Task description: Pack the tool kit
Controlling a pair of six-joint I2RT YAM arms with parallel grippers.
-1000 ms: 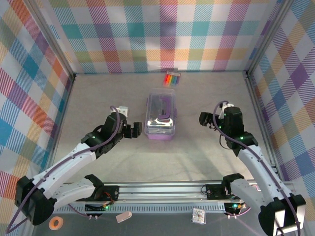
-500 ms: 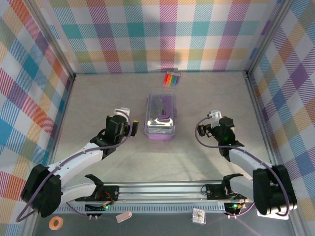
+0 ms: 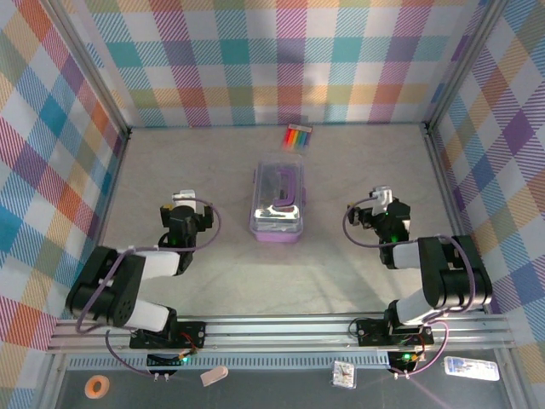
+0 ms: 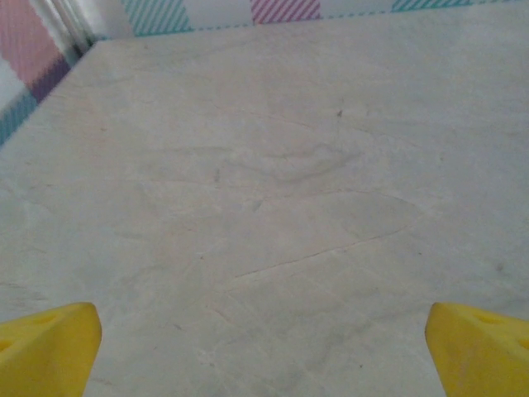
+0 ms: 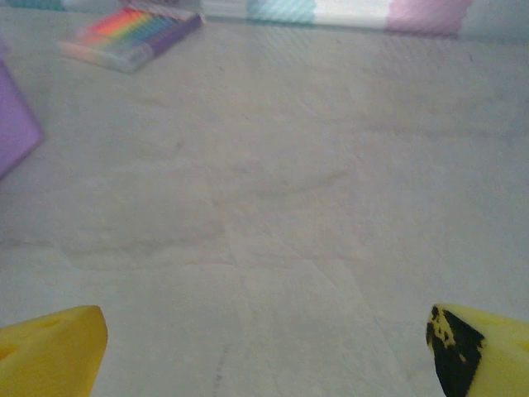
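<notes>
The tool kit (image 3: pixel 278 204) lies mid-frame on the counter (image 3: pixel 358 162), apparently shut, with no loose tools showing around it, so the packing looks finished and little seems left to do. The left hand (image 4: pixel 264 351) and right hand (image 5: pixel 264 347), lower left and lower right of the kit, are spread wide and hold nothing. A rainbow-striped packet (image 3: pixel 297 136) lies apart, toward the top of the frame

The left hand (image 4: pixel 264 356) holds its yellow fingertips (image 4: pixel 45 347) wide apart above the scratched pale table (image 4: pixel 273 165).
</notes>
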